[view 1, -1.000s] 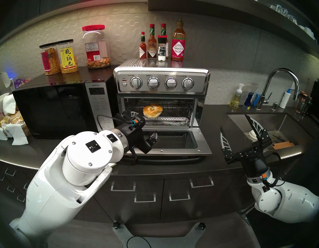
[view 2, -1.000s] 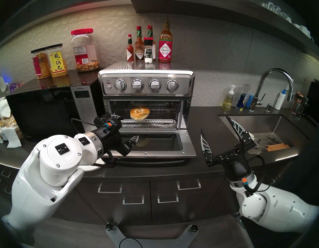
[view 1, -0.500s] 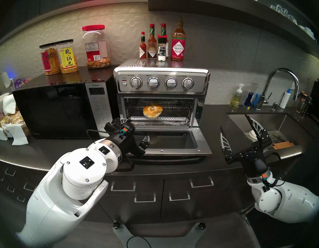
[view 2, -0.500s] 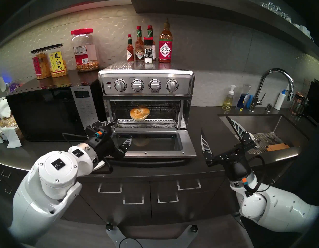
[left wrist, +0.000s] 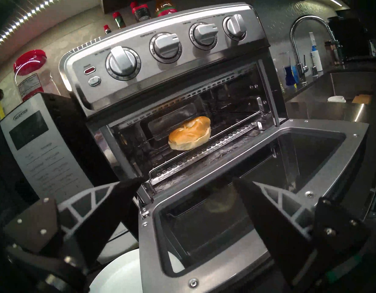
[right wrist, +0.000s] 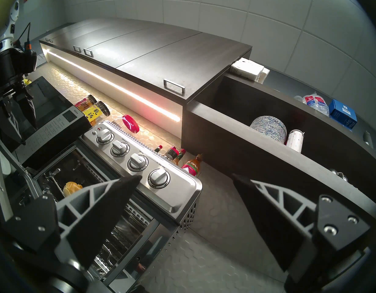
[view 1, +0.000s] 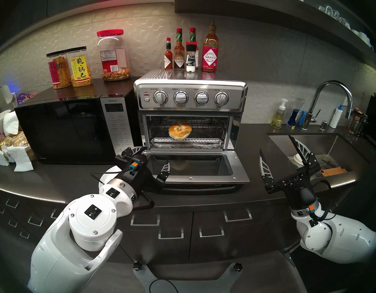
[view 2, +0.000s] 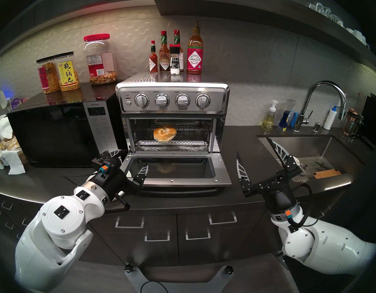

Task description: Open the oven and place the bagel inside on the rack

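Observation:
The stainless oven point(view 1: 190, 96) stands with its glass door point(view 1: 240, 172) dropped flat onto the counter. The golden-brown bagel point(view 1: 180, 130) lies on the wire rack point(view 1: 206, 129) inside, left of centre, and shows as well in the left wrist view point(left wrist: 189, 134). My left gripper point(view 1: 156, 155) is open and empty at the door's left hinge corner, outside the oven, pointing at the opening point(left wrist: 187, 179). Off to the right of the door, near the sink, my right gripper point(view 1: 275, 143) hangs open and empty above the counter, fingers pointing up.
A black microwave point(view 1: 66, 129) stands directly left of the oven. A white plate point(view 1: 111, 174) lies on the counter under my left wrist. Sauce bottles point(view 1: 210, 51) sit on the oven's top. A foil-covered tray point(view 1: 189, 146) lies below the rack. The sink point(view 1: 320, 146) is at right.
My left arm has drawn back down and to the left, from the oven's mouth to the door's left corner, gripper open. The bagel stays on the rack. The right arm is still.

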Available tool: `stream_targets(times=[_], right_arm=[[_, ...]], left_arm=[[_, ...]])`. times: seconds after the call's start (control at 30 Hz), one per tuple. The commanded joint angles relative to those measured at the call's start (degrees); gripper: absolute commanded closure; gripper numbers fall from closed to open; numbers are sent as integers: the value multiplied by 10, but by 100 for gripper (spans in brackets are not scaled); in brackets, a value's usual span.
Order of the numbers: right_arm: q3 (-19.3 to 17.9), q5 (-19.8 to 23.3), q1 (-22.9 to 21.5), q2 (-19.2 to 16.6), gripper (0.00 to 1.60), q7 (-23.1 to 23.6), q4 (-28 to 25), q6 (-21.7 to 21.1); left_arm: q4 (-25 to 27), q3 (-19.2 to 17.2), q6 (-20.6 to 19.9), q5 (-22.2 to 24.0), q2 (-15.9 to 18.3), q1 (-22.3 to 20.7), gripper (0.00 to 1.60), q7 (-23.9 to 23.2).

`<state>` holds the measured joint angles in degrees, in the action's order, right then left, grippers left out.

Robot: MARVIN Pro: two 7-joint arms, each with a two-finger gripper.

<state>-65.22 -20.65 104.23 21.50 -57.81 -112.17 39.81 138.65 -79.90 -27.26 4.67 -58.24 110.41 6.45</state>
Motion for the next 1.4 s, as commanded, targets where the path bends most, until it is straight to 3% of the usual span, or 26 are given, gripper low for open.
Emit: stream_targets(times=[0.0, 0.03, 0.07, 0.1, 0.13, 0.63, 0.67, 1.37], right_arm=[[-2, 0, -3, 1, 0, -1, -4, 0], [-2, 0, -3, 1, 0, -1, -4, 0], [-2, 0, -3, 1, 0, -1, -4, 1], [-2, 0, -3, 1, 0, -1, -4, 1], [-2, 0, -3, 1, 0, -1, -4, 1], [-2, 0, -3, 1, 0, -1, -4, 1], [-2, 0, -3, 1, 0, -1, -4, 1], [-3, 0, -3, 1, 0, -1, -5, 1]], left_arm=[[13, -34, 67, 5, -11, 50, 0, 23], [13, -40, 75, 8, -12, 60, 0, 26], [13, -45, 82, 10, -12, 68, 29, 28], [13, -50, 92, 11, -12, 79, 78, 30], [13, -56, 104, 14, -13, 89, 160, 33], [13, -134, 236, 50, -29, 197, 160, 48], [13, -137, 244, 52, -32, 203, 0, 50], [13, -209, 433, 76, -81, 353, 0, 34]])
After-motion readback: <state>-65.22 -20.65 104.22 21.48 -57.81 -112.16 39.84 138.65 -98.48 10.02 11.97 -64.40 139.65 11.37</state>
